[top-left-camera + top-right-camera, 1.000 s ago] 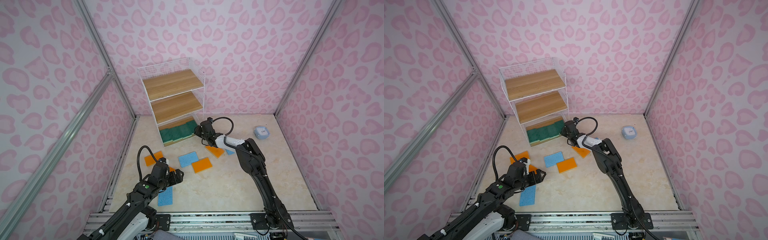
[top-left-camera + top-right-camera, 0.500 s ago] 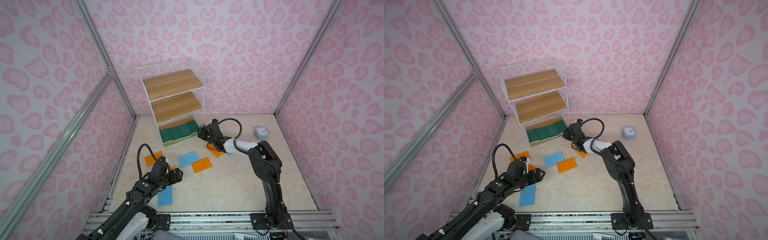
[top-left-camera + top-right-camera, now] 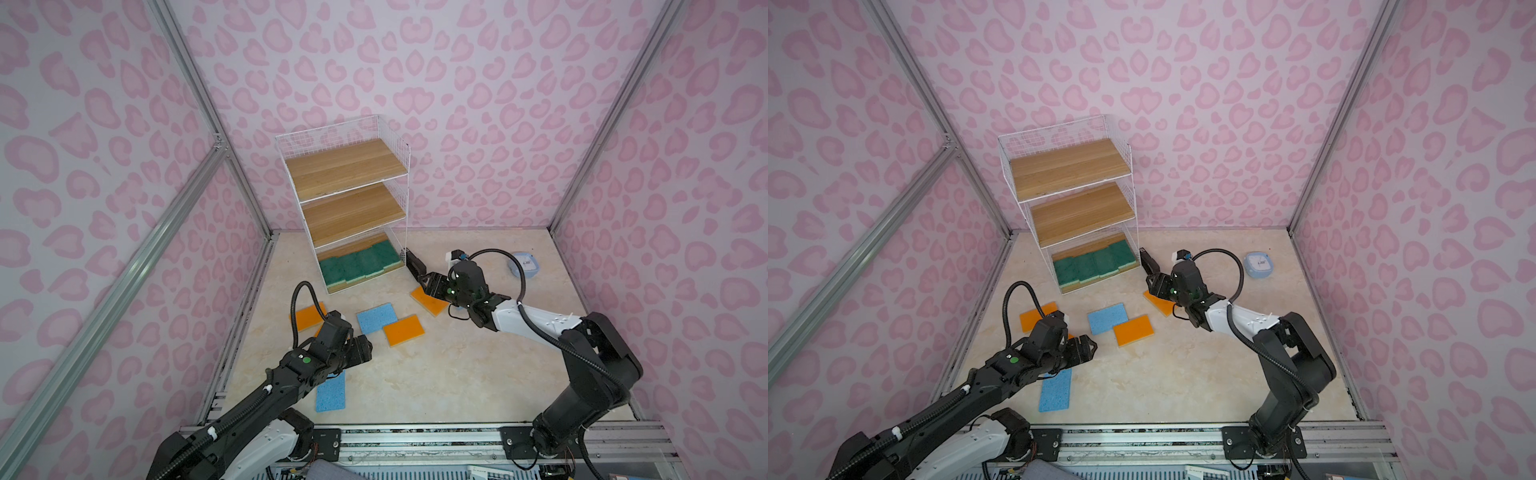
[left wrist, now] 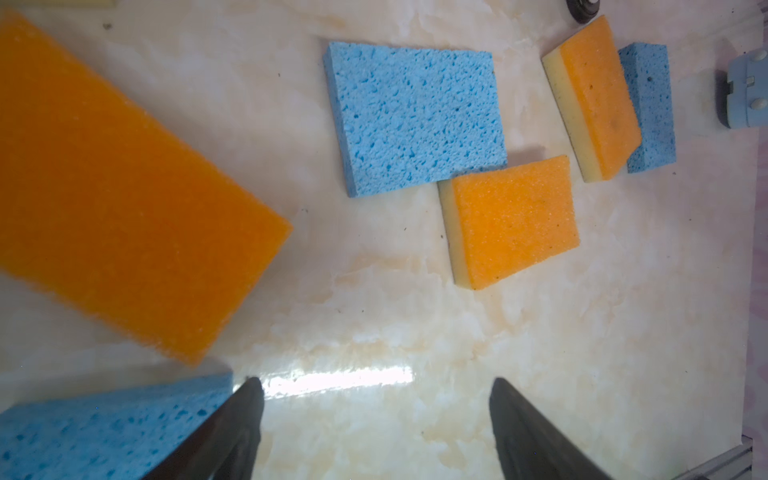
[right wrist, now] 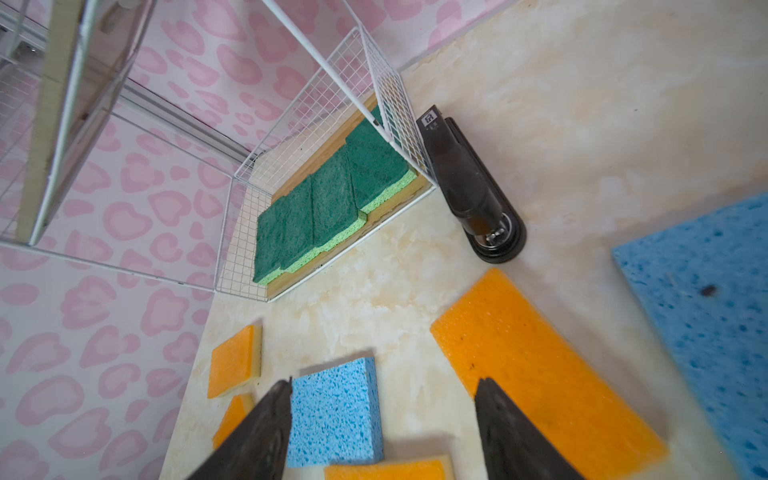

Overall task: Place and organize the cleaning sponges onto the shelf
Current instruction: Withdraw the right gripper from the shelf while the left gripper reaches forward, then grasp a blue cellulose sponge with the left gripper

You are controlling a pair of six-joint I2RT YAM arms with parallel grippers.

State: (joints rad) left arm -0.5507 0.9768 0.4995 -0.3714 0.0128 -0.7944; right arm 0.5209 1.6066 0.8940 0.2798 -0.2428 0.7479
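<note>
Several dark green sponges [image 3: 357, 264] [image 5: 332, 199] lie in a row on the bottom board of the white wire shelf [image 3: 349, 195] [image 3: 1071, 170]. Orange sponges [image 3: 404, 329] [image 3: 307, 316] [image 4: 124, 208] and light blue sponges [image 3: 377, 318] [image 3: 331, 390] [image 4: 415, 116] are scattered on the floor. My right gripper [image 3: 430, 284] [image 5: 384, 384] hangs open and empty over an orange sponge [image 3: 430, 305] [image 5: 540, 374] by the shelf's right corner. My left gripper [image 3: 363, 349] [image 4: 376, 384] is open and empty above bare floor, between an orange and a blue sponge.
A black stapler [image 3: 415, 264] [image 5: 469, 187] lies against the shelf's right side. A small pale-blue case [image 3: 524, 264] [image 3: 1258, 264] sits at the back right. The shelf's two upper boards are bare. Pink patterned walls enclose the marble floor [image 3: 457, 374].
My right gripper has pulled back from the shelf's bottom tier toward the front and right, its jaws a little wider. My left gripper has edged slightly to the right.
</note>
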